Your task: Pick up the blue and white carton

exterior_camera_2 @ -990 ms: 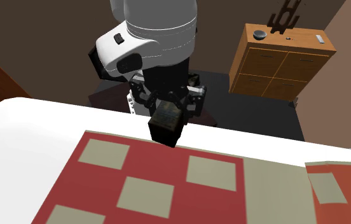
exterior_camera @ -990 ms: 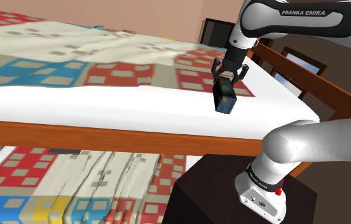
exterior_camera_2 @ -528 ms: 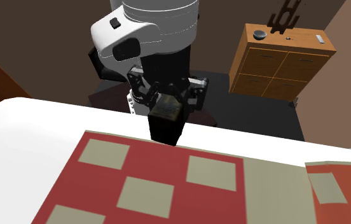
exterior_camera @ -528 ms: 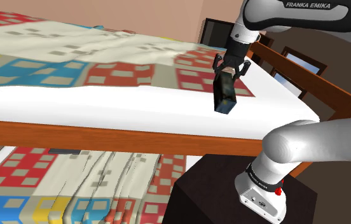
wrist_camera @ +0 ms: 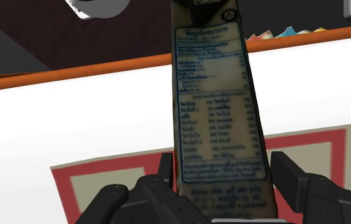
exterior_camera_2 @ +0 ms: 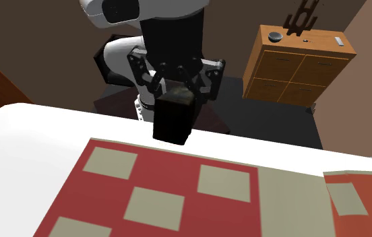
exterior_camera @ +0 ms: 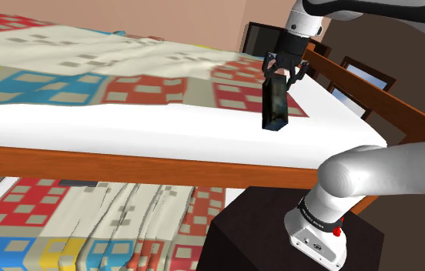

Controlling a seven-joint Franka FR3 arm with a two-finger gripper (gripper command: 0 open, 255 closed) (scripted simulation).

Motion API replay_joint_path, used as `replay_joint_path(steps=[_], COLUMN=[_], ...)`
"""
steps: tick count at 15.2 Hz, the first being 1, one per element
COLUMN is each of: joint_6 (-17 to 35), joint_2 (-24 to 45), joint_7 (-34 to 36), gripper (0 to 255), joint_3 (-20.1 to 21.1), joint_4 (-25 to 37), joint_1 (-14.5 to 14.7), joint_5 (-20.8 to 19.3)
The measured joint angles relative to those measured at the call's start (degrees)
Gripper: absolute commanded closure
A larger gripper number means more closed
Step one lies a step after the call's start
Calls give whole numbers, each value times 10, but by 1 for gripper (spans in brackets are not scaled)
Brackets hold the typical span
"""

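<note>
The all-black two-finger gripper (exterior_camera: 284,68) points straight down and is closed on the upper end of the tall narrow carton (exterior_camera: 276,104), one finger on each side. In the wrist view the black fingers (wrist_camera: 289,178) press against the two long edges of the carton (wrist_camera: 213,95). Its facing panel there is pale cream, printed with blue text in a blue frame. In the shoulder and second exterior views the carton (exterior_camera_2: 172,121) looks dark, almost black, and hangs upright below the gripper (exterior_camera_2: 176,79).

The carton's lower end hangs clear above the white-sheeted bed (exterior_camera: 165,127). It is near the bed's corner closest to the robot, over the edge of a red patch with grey-beige squares (exterior_camera_2: 110,195). This patch belongs to a patchwork quilt of red, blue and cream blocks (exterior_camera: 88,69) spread over the bed.

An orange-brown wooden side rail (exterior_camera: 126,163) runs along the bed below the white sheet. The white arm (exterior_camera: 380,173) rises from a black box stand (exterior_camera: 249,231) beside the bed. In the second exterior view a light-brown wooden chest of drawers (exterior_camera_2: 299,64) stands behind the arm, well apart from the bed.
</note>
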Motion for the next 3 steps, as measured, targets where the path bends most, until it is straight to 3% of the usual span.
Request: replay_joint_path(steps=[3], joint_6=[-17], joint_2=[5], joint_7=[1], gripper=[255], joint_3=[-1], joint_4=[22], joint_1=[0], joint_5=[-1])
